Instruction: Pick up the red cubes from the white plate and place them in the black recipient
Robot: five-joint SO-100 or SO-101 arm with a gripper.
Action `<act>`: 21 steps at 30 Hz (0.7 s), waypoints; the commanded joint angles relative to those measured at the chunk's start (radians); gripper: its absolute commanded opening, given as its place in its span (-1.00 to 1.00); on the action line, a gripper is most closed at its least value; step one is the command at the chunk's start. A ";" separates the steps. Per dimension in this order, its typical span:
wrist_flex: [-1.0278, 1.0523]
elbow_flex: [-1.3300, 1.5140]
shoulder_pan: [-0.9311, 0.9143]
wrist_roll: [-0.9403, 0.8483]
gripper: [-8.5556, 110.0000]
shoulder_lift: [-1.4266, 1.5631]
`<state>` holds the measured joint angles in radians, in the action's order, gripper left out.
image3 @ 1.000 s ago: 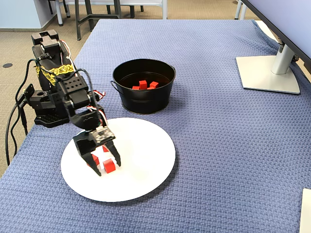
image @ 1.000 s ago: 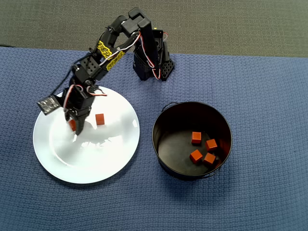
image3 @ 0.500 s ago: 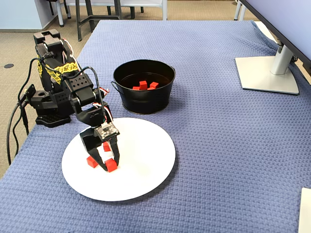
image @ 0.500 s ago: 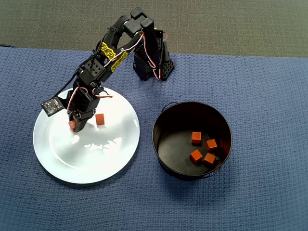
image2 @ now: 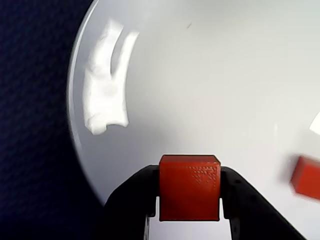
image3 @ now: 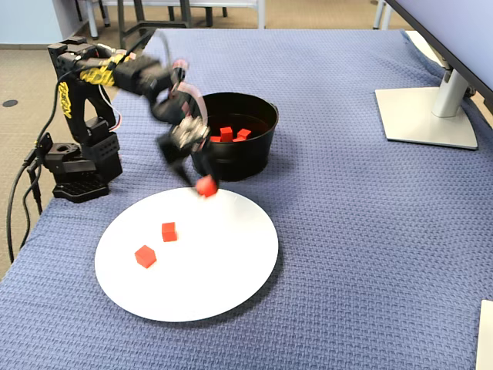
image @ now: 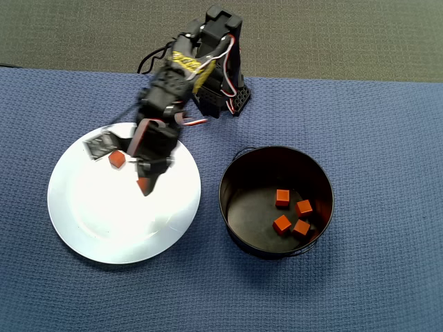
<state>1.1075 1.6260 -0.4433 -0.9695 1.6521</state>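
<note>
One red cube (image2: 189,187) is clamped between the two fingers of the gripper (image3: 205,186), held in the air above the white plate (image3: 231,285). Two more cubes (image3: 169,231) lie on the plate, and four cubes (image: 291,213) rest inside the black recipient (image: 242,166) beside it on the blue cloth (image3: 347,216).

A worktop (image3: 347,231) covered in blue waffle-weave cloth is carrying everything. In the fixed view, the white plate (image3: 231,293) is sitting at 7 o'clock, the black recipient (image3: 231,158) just beyond it toward 11, the arm's black base (image3: 77,185) at 9, and a grey monitor stand (image3: 425,116) at 2.
</note>
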 commanded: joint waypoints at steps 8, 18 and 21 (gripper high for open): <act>0.130 -0.091 0.489 0.318 -0.86 0.233; 0.175 0.003 0.687 0.310 -0.37 0.253; 0.172 -0.044 0.614 0.264 -0.36 0.227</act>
<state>1.2778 1.6322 0.2148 -0.6519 1.8607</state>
